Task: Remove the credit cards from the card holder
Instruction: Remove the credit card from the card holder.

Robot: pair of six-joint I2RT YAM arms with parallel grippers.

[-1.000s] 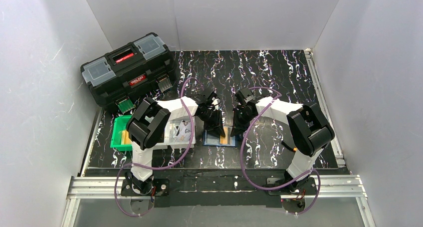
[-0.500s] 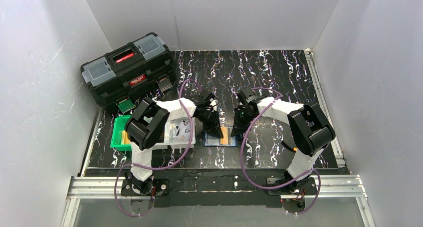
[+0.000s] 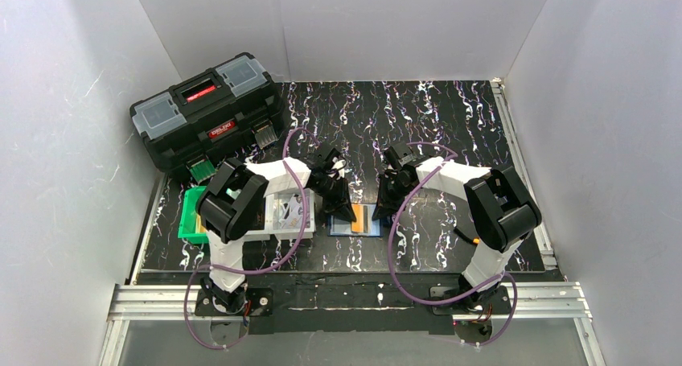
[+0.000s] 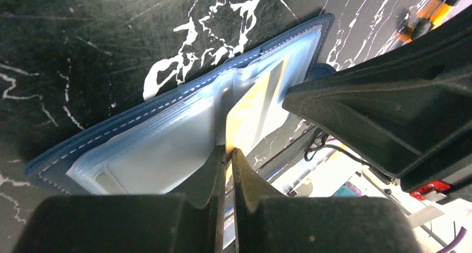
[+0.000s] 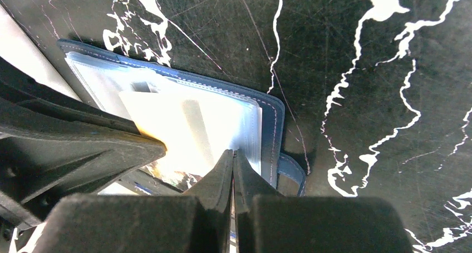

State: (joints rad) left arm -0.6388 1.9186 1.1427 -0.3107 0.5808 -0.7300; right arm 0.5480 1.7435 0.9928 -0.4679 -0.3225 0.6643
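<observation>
Lying spread at lower centre of the overhead view, on black white-veined table (image 3: 450,117): navy-blue soft card holder (image 3: 367,230) with pale clear pockets. Clenched in left gripper (image 4: 229,150): edge of thin yellow-orange credit card (image 4: 245,111). Pinched shut, tips on the holder's right pocket: right gripper (image 5: 232,153).

A black toolbox (image 3: 207,108) with grey lid pockets and red labels stands at the far left of the surface (image 3: 450,117), which is black with white and purple veining. Near it on the left sits a small green bin (image 3: 190,218) holding something yellow. Just right of the bin lies a pale tray (image 3: 286,213) with printed slips. White walls (image 3: 386,20) enclose the surface; a metal rail (image 3: 362,300) runs along its near edge.
</observation>
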